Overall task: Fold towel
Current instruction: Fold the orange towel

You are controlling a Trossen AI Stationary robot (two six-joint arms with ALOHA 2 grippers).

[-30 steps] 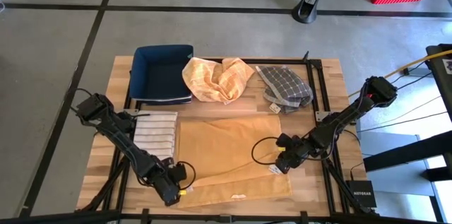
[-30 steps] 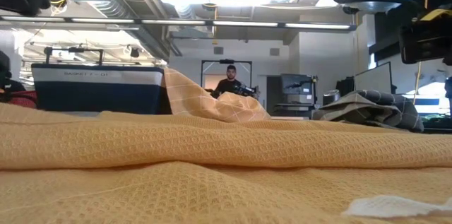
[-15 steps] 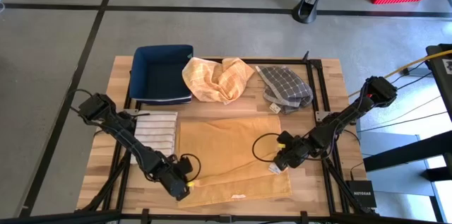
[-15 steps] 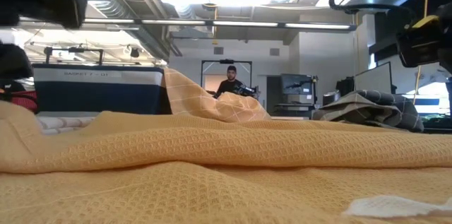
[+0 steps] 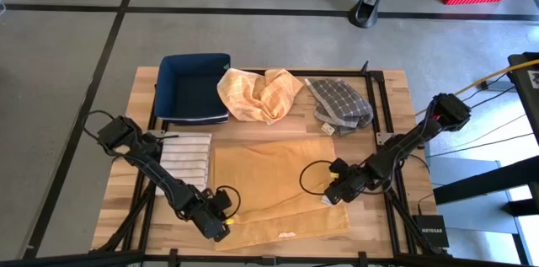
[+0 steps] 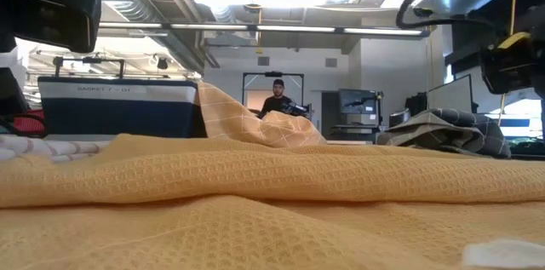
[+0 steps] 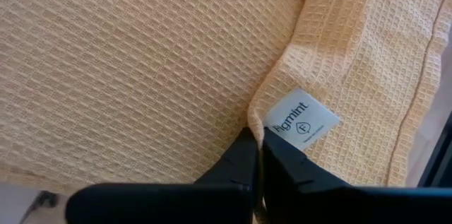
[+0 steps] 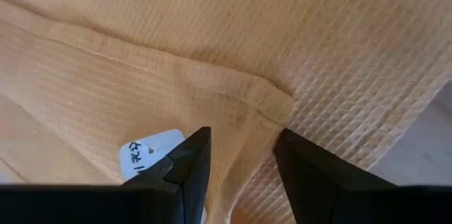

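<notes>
1. A yellow waffle-weave towel (image 5: 274, 184) lies spread on the wooden tabletop (image 5: 396, 124), filling the middle of its near half; its near edge is turned over into a narrow folded strip.
2. The left claw (image 5: 221, 223) is down at the towel's near left corner – its fingers (image 7: 244, 162) are pressed together, pinching a fold of the towel's cloth just beside a white label (image 7: 301, 121) sewn to the hem.
3. The right claw (image 5: 334, 191) sits over the towel's right edge, toward its near right corner. Its two fingers (image 8: 194, 155) stand apart, straddling a turned-over corner of the cloth, with a second white tag (image 8: 147, 155) beside one finger; whether they touch the cloth cannot be told.
4. Just left of the towel lies a folded white towel with dark stripes (image 5: 185, 159).
5. Beyond the towel's far left corner stands a navy-blue bin (image 5: 194, 87).
6. Beyond the towel's far edge, a crumpled orange checked cloth (image 5: 258, 92) lies against the bin's right side – and a crumpled grey checked cloth (image 5: 338, 104) lies to the right of that, past the towel's far right corner.
7. In the low view the towel's waffle weave fills the foreground, and a person in dark clothes (image 6: 277, 100) shows in the room far behind the towel.
</notes>
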